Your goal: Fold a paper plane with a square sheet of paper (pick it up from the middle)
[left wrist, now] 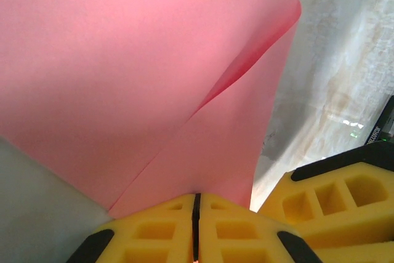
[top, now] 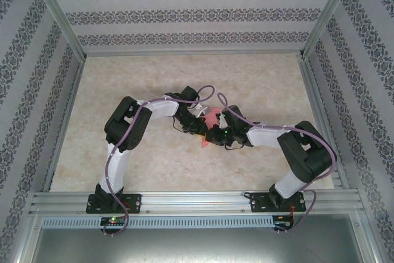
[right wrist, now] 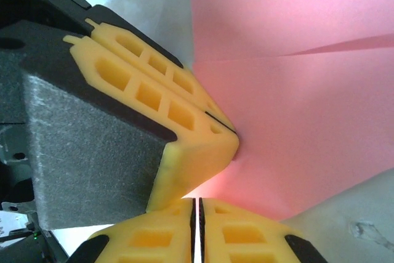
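Salmon-pink creased paper [left wrist: 141,78], pinched by left tool [left wrist: 196,199], right tool [right wrist: 198,204]

Lab test booth — aluminium frame [top: 197,200], patterned panels [top: 197,4], marbled tabletop [top: 258,84].

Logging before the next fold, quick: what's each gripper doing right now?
Left gripper: closed, pinching the thin salmon-pink sheet of paper.
Right gripper: closed on the same sheet, close beside the left one.

Creased pink sheet of paper [right wrist: 295,90] tight in the right tool [right wrist: 197,204] and, just beside it, the left tool [right wrist: 229,135].
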You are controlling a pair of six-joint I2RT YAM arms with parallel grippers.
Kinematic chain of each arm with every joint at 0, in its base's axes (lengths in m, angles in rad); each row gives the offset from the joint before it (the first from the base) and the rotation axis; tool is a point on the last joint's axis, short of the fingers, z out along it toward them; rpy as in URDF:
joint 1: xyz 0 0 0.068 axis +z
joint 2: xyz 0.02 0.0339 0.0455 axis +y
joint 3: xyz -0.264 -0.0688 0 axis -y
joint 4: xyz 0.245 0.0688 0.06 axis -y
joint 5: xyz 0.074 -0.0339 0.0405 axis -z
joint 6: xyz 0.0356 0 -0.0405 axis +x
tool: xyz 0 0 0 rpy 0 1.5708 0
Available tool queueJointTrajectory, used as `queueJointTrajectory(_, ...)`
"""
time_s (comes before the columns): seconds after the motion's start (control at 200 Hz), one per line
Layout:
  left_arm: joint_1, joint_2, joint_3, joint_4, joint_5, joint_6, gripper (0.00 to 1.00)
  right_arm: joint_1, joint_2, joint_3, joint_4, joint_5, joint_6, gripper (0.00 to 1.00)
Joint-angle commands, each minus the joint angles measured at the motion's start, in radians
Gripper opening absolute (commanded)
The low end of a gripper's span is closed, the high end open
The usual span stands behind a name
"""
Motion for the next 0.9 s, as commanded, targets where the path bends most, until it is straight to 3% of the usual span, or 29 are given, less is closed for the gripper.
queueJointTrajectory(0.0, 0.011, 0.090, -0.041, -0.026, -0.140, 0.000, 0.12, 0.051, 0.061, -0.045, -0.080, 0.061, -0.012, 0.13)
queueJointTrajectory(0.54, 0.018, 0.099, -0.033, -0.037, -0.137, -0.006, 0.12, 0.059, 0.039, -0.062, -0.086, 0.066, -0.012, 0.13)
queueJointTrajectory(0.894, 0.019, 0.102, -0.036, -0.038, -0.139, -0.004, 0.12, 0.076, -0.118, -0.048, -0.038, 0.044, 0.062, 0.13)
